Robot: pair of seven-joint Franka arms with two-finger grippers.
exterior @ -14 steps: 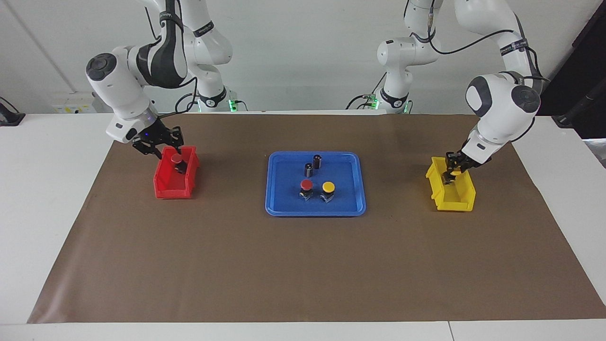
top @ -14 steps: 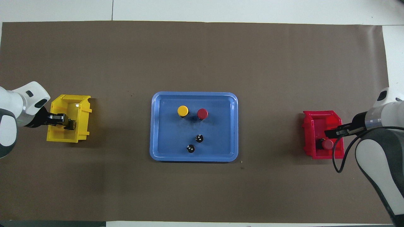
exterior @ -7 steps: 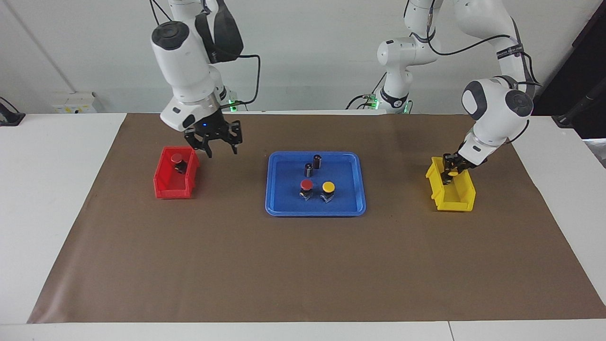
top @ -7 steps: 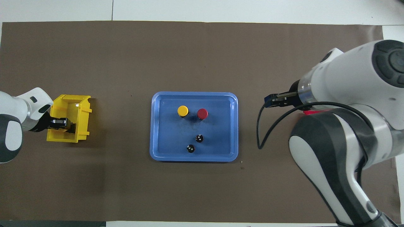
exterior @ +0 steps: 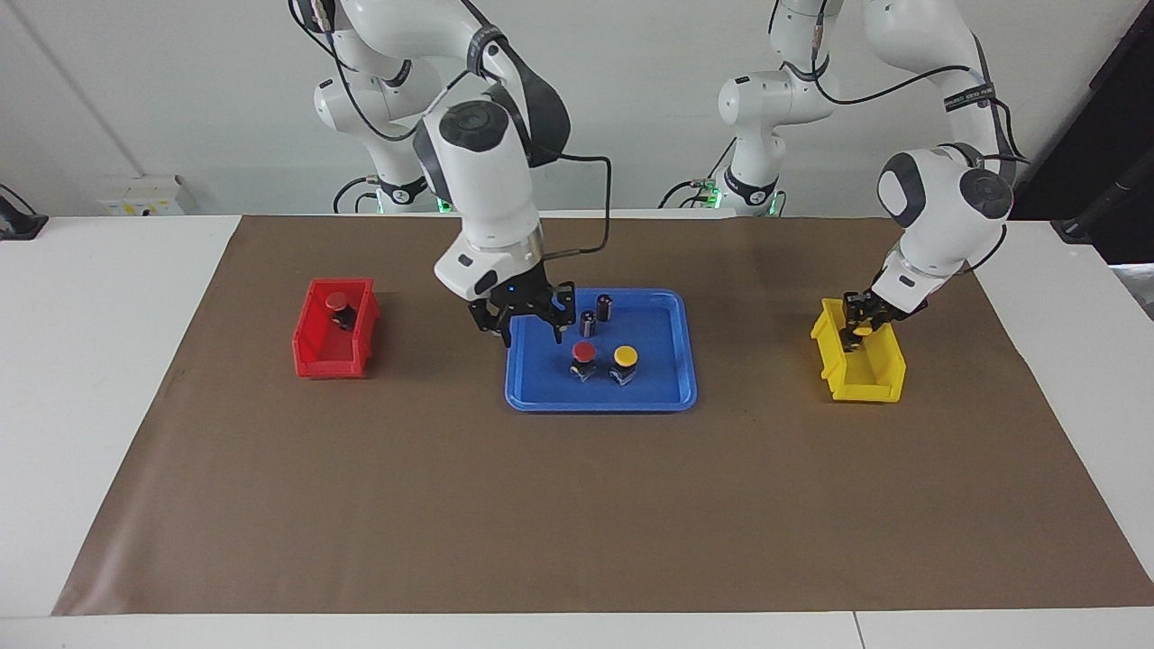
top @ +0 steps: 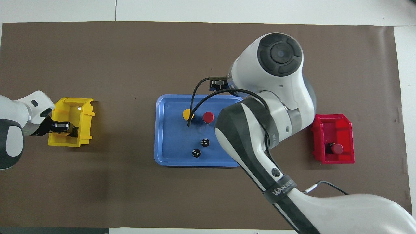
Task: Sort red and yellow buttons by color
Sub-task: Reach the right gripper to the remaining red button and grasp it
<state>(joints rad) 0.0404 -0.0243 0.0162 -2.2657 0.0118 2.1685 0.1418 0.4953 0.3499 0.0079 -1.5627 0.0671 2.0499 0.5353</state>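
Observation:
Inside the red bin (exterior: 315, 361) lies one red button (exterior: 336, 302), with no gripper near it. A second red button (exterior: 584, 351) and a yellow button (exterior: 626, 357) stand side by side in the blue tray (exterior: 667, 397). My right gripper (exterior: 532, 335) hangs open and empty over the tray's edge toward the right arm's end, just beside that red button. My left gripper (exterior: 856, 332) reaches down into the yellow bin (exterior: 879, 388), shut on another yellow button (exterior: 863, 331). In the overhead view the right arm covers its own gripper.
Two dark plain cylinders (exterior: 604, 306) (exterior: 588, 322) stand in the tray, nearer to the robots than the buttons. A brown mat (exterior: 577, 505) covers the table. The right arm's black cable (top: 195, 97) hangs over the tray.
My right gripper let go of the red button in the red bin, rose and swung over to the blue tray, opening wider. The left gripper stayed in the yellow bin, at about the same height.

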